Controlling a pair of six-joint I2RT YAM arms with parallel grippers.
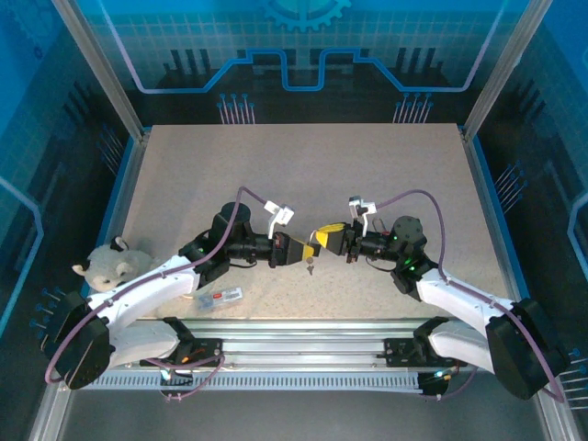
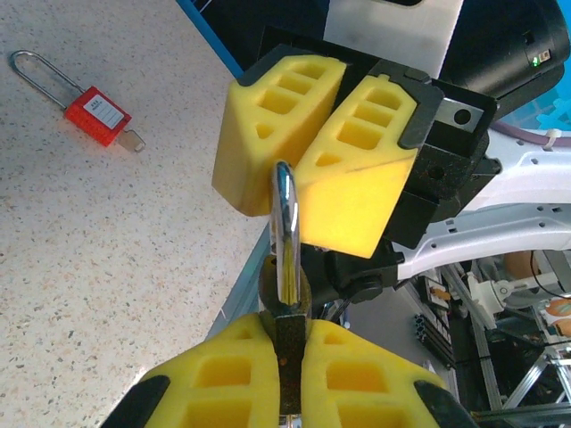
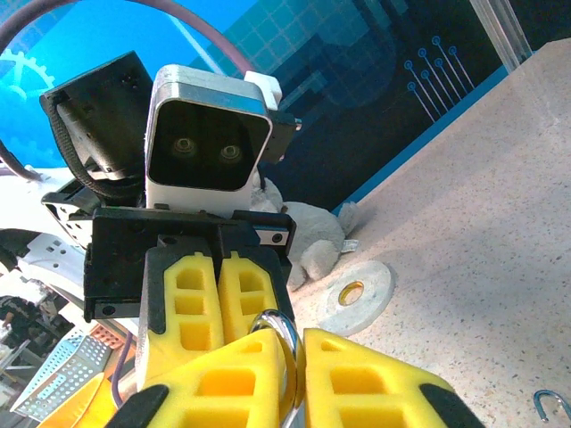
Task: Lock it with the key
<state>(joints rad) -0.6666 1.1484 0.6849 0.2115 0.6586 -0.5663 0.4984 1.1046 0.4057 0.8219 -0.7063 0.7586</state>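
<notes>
A padlock is held above the middle of the table between my two grippers. My left gripper is shut on its dark body. The chrome shackle points toward my right gripper, which is shut on the shackle's bow. In the top view the left gripper and right gripper meet tip to tip. A small piece that looks like the key hangs under the padlock.
A red padlock with a long shackle lies on the table. A grey stuffed toy sits at the left edge. A roll of tape lies flat near the toy. A small pale and red item rests by the front rail.
</notes>
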